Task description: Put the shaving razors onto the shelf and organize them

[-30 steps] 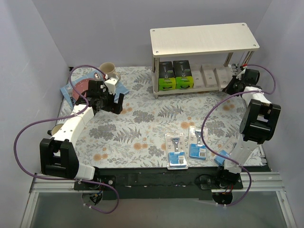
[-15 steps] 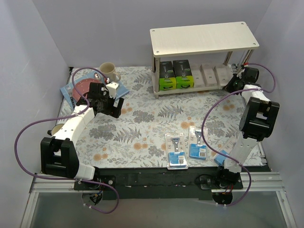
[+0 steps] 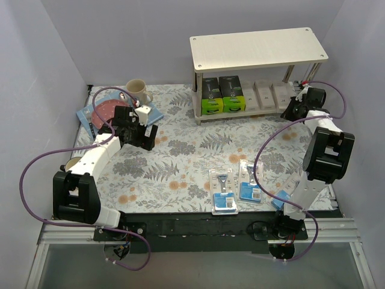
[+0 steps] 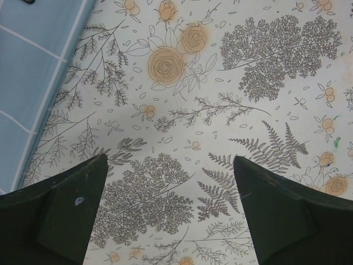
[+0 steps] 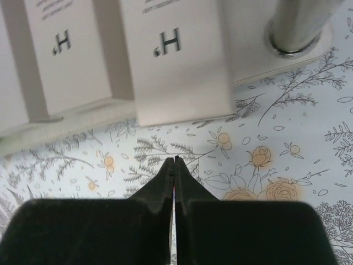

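The shelf (image 3: 258,51) stands at the back right. Its lower tier holds two black-and-lime boxes (image 3: 221,95) and three white Harry's boxes (image 3: 265,94). Two of the white boxes show in the right wrist view (image 5: 171,55), one overhanging the lower board's edge. Two blue-carded blister packs (image 3: 224,190) (image 3: 249,180) lie on the cloth near the front. My right gripper (image 3: 296,103) is shut and empty, just in front of the shelf's right end; in its wrist view (image 5: 175,161) the tips meet. My left gripper (image 3: 146,133) is open and empty over bare floral cloth (image 4: 171,182), far left of the packs.
A cream mug (image 3: 138,90) and a pink speckled plate (image 3: 105,112) on a blue mat (image 4: 27,77) sit at the back left. A silver shelf leg (image 5: 300,25) stands right of the white boxes. Another blue pack (image 3: 280,199) lies by the right arm's base.
My left gripper has moved down slightly. My right gripper has barely moved.
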Tool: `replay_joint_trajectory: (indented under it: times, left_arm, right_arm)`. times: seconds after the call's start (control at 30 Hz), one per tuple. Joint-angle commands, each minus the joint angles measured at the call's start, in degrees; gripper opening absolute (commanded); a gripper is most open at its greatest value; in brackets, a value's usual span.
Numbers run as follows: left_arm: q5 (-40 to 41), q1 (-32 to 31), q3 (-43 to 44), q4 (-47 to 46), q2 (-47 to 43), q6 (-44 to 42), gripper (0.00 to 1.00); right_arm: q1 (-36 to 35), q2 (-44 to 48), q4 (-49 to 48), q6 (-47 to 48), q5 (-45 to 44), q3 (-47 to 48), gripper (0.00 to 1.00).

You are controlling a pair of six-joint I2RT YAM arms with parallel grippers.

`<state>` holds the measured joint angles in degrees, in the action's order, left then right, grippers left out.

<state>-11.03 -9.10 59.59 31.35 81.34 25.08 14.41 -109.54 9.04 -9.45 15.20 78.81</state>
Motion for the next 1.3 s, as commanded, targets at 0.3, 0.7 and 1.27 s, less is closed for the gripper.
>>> replay_joint_trajectory:
  times: [0.3,0.7,1.27]
  left_arm:
    - [-1.81,0.31,-2.11,0.81,-1.98,0.85,0.98]
    - [0.3,0.31,0.96,2.31,0.92,-1.17,0.98]
    - [0.04,-0.39,2.46,2.48,3.21,-1.61,0.98]
  right_arm:
    - [-2.1,6.71,-13.86,10.15,0.27,-8.67,0.01]
    - [-3.08,2.66,-19.76,12.79,-4.65,-6.21,0.01]
    - [-3.43,-0.24,-21.61,12.79,-6.59,-2.69,0.01]
